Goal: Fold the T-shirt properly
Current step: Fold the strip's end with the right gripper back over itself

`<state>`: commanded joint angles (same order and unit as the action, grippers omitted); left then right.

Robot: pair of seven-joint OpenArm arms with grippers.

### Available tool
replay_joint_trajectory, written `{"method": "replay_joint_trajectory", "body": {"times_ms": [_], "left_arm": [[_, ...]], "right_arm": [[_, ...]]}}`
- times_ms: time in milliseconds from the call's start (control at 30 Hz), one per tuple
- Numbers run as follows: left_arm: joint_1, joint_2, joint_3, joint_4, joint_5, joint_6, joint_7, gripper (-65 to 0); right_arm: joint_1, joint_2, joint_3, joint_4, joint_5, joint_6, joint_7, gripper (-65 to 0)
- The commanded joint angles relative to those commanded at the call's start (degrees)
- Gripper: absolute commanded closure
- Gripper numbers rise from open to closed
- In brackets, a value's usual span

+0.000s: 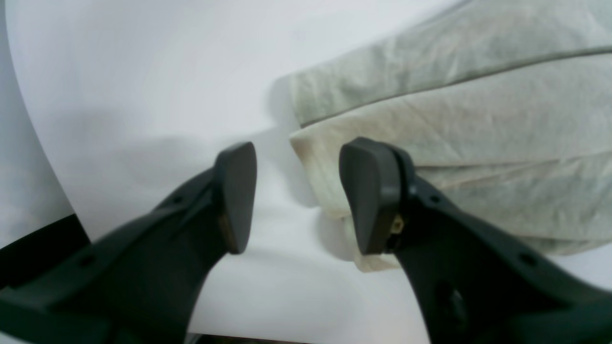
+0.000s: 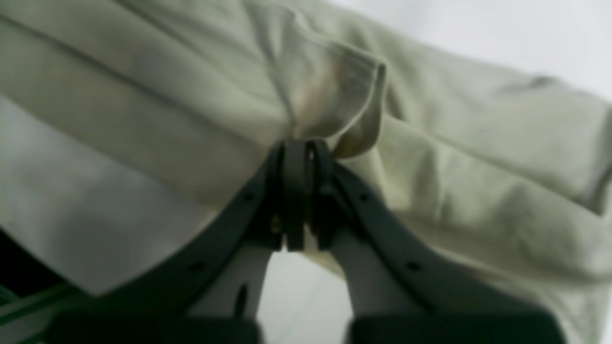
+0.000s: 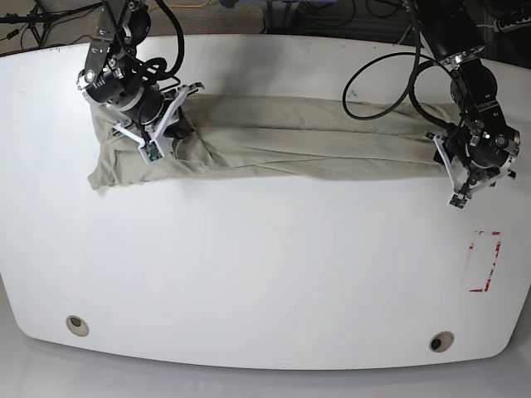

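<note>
White table [image 3: 249, 274], T-shirt [image 3: 315, 141] folded lengthwise into a long band along the far edge. Right gripper [image 2: 301, 191] is clamped shut on a pinch of cloth at one end; left gripper [image 1: 296, 196] is open, empty, straddling the other end's corner, so the crosswise folds seem left. Sleeves and collar are hidden in the layers; right wrist view is blurry.

The right wrist view was blurred throughout, so the weave and seams of the T-shirt [image 2: 430, 157] could not be read. The right gripper [image 2: 303, 191] hid the pinched fold behind its pads. In the left wrist view the T-shirt ran off the frame at three o'clock, and one finger [image 1: 370, 196] covered its near corner. In the base view the arm covered the cloth's end at three o'clock.
</note>
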<state>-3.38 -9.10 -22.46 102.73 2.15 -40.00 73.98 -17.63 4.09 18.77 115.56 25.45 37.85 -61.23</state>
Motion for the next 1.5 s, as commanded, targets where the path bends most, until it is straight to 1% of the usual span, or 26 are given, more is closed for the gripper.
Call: {"method": "replay_joint_trajectory", "body": {"times_ms": [33,67,100,133,200,233,300,433,500,567,667,767,833,900,1033,1133,1267,1400,1500], "left_arm": [[0.0,0.1,0.0,0.0,0.0,0.0,0.0,-30.0],[0.0,0.1,0.0,0.0,0.0,0.0,0.0,-30.0],[0.1,0.1,0.0,0.0,0.0,0.0,0.0,-30.0],[0.1,0.1,0.0,0.0,0.0,0.0,0.0,-30.0],[0.1,0.1,0.0,0.0,0.0,0.0,0.0,-30.0],[0.1,0.1,0.0,0.0,0.0,0.0,0.0,-30.0],[0.1,0.1,0.0,0.0,0.0,0.0,0.0,-30.0],[0.1,0.1,0.0,0.0,0.0,0.0,0.0,-30.0],[0.1,0.1,0.0,0.0,0.0,0.0,0.0,-30.0],[0.1,0.1,0.0,0.0,0.0,0.0,0.0,-30.0],[0.1,0.1,0.0,0.0,0.0,0.0,0.0,-30.0],[0.1,0.1,0.0,0.0,0.0,0.0,0.0,-30.0],[0.1,0.1,0.1,0.0,-0.1,0.0,0.0,-30.0],[0.1,0.1,0.1,0.0,-0.1,0.0,0.0,-30.0],[0.1,0.1,0.1,0.0,-0.1,0.0,0.0,-30.0],[0.1,0.1,0.1,0.0,-0.1,0.0,0.0,-30.0],[0.1,0.1,0.1,0.0,-0.1,0.0,0.0,-30.0],[0.1,0.1,0.1,-0.1,-0.1,0.0,0.0,-30.0],[0.1,0.1,0.1,0.0,-0.1,0.0,0.0,-30.0]], "right_arm": [[-0.4,0.0,0.0,0.0,1.2,-0.09,0.0,-12.7],[-1.0,0.0,0.0,0.0,2.7,-0.09,0.0,-18.1],[-1.2,0.0,0.0,0.0,3.2,-0.09,0.0,-20.0],[-1.9,0.0,0.0,0.1,4.7,-0.09,0.0,-26.0],[-2.7,0.4,0.0,0.1,6.9,0.09,0.0,-32.7],[-2.8,1.1,0.0,0.1,8.1,0.35,0.0,-35.0],[-2.8,2.5,0.0,0.1,10.9,0.35,0.0,-36.5],[-2.5,4.4,0.4,0.0,15.1,0.0,0.3,-34.6],[-2.0,4.7,3.3,-0.1,16.8,-0.09,0.3,-32.7],[-0.7,4.7,5.5,-0.2,17.0,-0.09,0.2,-32.2],[0.5,4.8,6.9,-0.8,16.9,-0.09,0.0,-32.8],[1.0,5.3,6.9,-1.5,16.9,-0.09,-0.1,-34.6],[1.0,5.7,6.4,-1.5,17.0,-0.09,-1.4,-36.9],[1.1,5.8,4.3,-1.5,17.0,0.0,-2.2,-39.3],[1.0,5.8,1.5,-1.7,16.9,-0.09,-2.2,-40.0],[0.9,5.6,-0.9,-2.2,15.6,-0.18,-2.1,-40.0],[1.1,4.8,-5.0,-3.3,12.0,-0.18,-1.8,-39.2],[2.3,3.4,-7.8,-3.8,6.9,-0.18,-0.7,-32.8],[2.5,3.5,-7.5,-3.5,4.2,-0.09,-0.7,-28.9]]}}
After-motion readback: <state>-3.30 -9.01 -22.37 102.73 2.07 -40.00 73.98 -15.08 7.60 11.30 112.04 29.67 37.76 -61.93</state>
